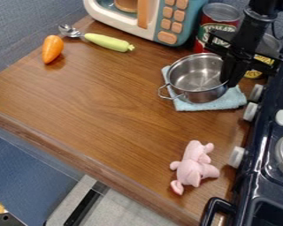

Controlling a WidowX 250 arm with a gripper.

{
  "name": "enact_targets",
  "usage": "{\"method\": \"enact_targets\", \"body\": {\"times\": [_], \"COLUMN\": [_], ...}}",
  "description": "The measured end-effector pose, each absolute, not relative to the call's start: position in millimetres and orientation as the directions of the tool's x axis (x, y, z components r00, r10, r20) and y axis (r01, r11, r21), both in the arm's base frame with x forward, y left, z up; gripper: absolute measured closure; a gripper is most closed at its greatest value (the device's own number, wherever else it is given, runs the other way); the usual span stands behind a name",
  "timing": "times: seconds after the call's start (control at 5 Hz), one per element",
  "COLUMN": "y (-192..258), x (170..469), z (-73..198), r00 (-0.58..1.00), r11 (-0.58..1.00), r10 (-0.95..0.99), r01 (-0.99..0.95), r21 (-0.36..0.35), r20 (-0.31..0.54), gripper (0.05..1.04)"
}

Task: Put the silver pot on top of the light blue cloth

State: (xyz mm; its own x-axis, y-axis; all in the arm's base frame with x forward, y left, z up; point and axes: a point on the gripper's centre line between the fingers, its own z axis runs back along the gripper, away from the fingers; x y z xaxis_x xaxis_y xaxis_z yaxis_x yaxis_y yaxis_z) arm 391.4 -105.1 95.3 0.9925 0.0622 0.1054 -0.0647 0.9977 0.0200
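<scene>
The round, shiny silver metal pot (196, 80) sits upright on the light blue cloth (212, 105), its inner base in view and a wire loop handle (169, 94) on its side. The black two-finger gripper (229, 80) hangs down at its rim; whether it is open or closed, I cannot tell.

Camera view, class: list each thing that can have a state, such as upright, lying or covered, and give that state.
Silver pot: upright, lidless, on the cloth
Light blue cloth: spread under the pot
Pink stuffed toy: lying down
Orange carrot: lying down
Yellow-green vegetable: lying down
Metal scoop: lying down
Red can: upright
</scene>
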Motion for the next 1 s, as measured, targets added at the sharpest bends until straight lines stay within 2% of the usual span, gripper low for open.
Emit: {"method": "enact_targets", "body": {"times": [0.2,0.4,0.6,0.8,1.0], "y": [-101.4,-98.8,-98.9,-99.2,-98.6], "x": [391.0,389.8,390.3,386.5,384.5], "z": [91.5,91.1,96.7,117.0,156.9], "r00": [0.989,0.990,0.989,0.986,0.965], "r11": [0.994,0.993,0.994,0.995,0.993], "r10": [0.111,0.113,0.104,0.103,0.113], "r01": [-0.111,-0.115,-0.106,-0.104,-0.117], "r21": [0.001,0.015,0.011,0.008,0.003], "r20": [0.098,0.089,0.103,0.130,0.239], "gripper": [0.878,0.625,0.315,0.091,0.082]}}
